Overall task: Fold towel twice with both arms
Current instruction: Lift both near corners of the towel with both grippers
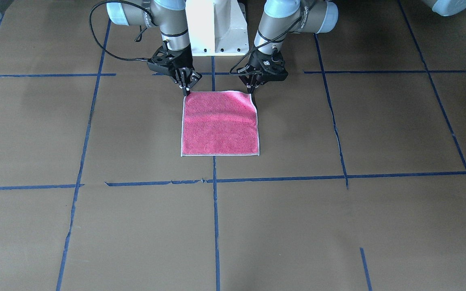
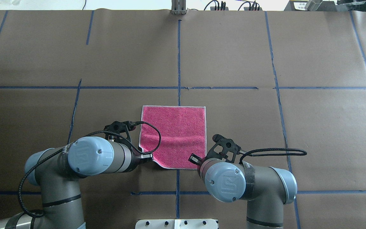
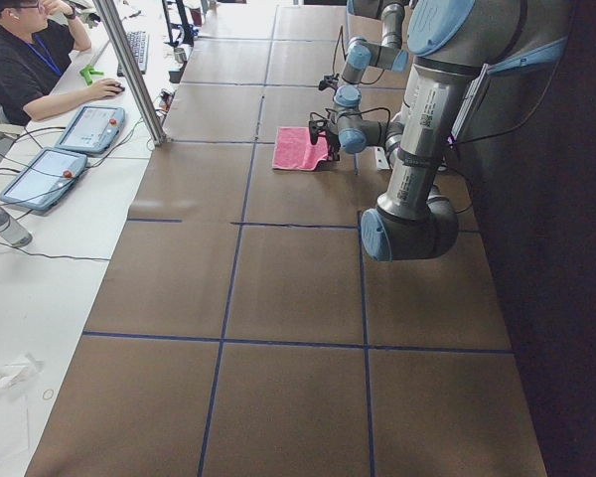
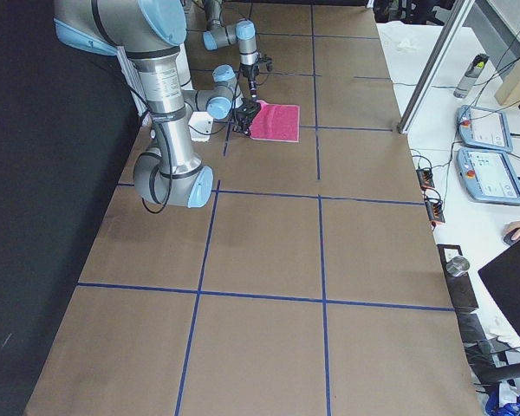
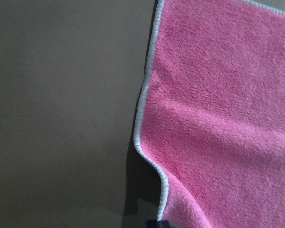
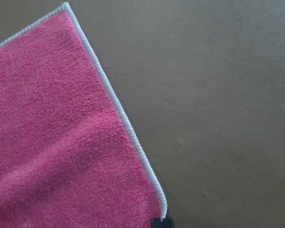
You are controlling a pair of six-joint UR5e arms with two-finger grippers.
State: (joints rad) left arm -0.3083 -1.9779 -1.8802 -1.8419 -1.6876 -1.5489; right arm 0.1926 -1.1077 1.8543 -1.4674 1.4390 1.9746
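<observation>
The towel (image 1: 219,123) lies spread on the brown table with its pink face up and pale edging all round; it also shows in the overhead view (image 2: 175,136). Both grippers sit at its two corners nearest the robot's base. My left gripper (image 1: 251,89) is shut on the towel's corner, and the edge there curls up off the table (image 5: 149,161). My right gripper (image 1: 185,89) is shut on the other near corner (image 6: 159,209). A soft crease runs across the towel's near half. The grey face is hidden.
The white pedestal base (image 1: 215,28) stands just behind the grippers. Blue tape lines (image 1: 215,210) cross the brown table cover. An operator (image 3: 25,60) with tablets sits at a side desk beyond the table's far edge, by a metal post (image 3: 129,70).
</observation>
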